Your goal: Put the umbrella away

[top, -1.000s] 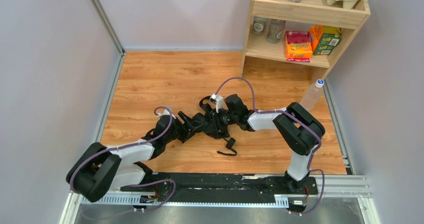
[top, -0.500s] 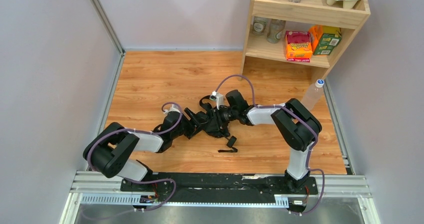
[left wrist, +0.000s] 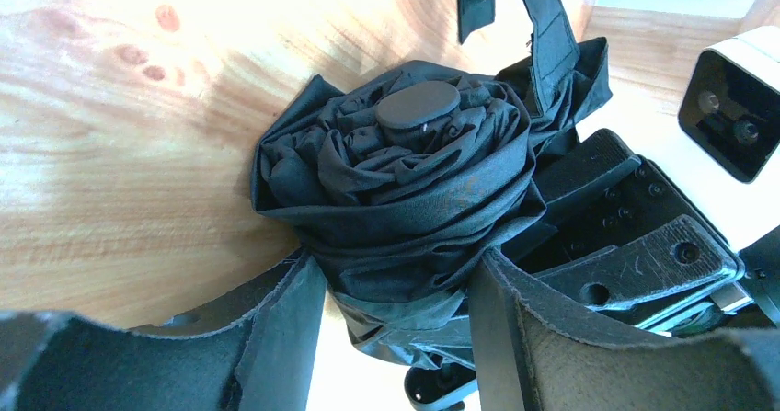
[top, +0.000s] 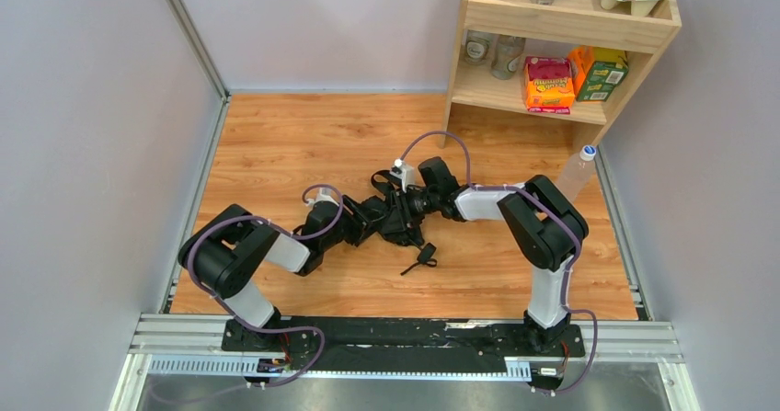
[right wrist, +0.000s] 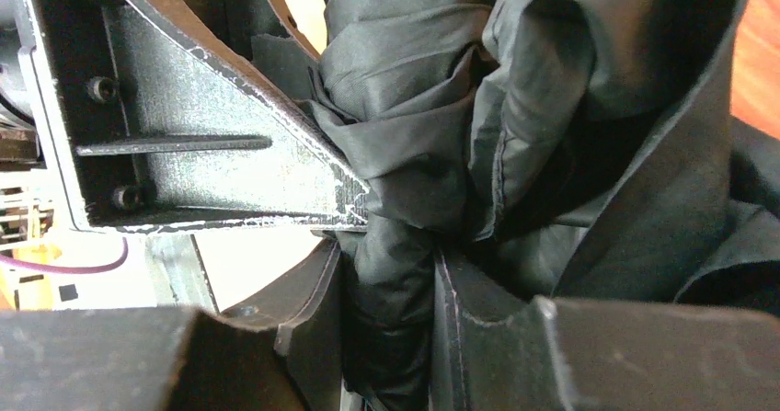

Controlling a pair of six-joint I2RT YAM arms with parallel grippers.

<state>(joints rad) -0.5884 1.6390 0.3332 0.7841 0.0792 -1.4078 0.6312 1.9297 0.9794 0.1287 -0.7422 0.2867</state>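
The umbrella (top: pixel 390 218) is a black folded bundle lying on the wooden floor between my two grippers. In the left wrist view its rolled fabric (left wrist: pixel 405 181) faces the camera end-on, with a round black cap (left wrist: pixel 418 108) in the middle. My left gripper (left wrist: pixel 395 291) has a finger on each side of the bundle's lower part, both touching the cloth. My right gripper (right wrist: pixel 391 310) is shut on a fold of the umbrella fabric (right wrist: pixel 414 135) from the opposite side. The wrist strap (top: pixel 421 256) trails loose on the floor in front. The shaft and handle are hidden.
A wooden shelf (top: pixel 561 27) at the back right holds snack boxes, jars and cups. A clear plastic bottle (top: pixel 577 174) stands by the shelf's foot, close to the right arm's elbow. Grey walls close in the floor on both sides.
The left arm has reached further right, and its jaws have narrowed onto the bundle. The umbrella and right gripper have shifted slightly back, and the strap has moved with them.
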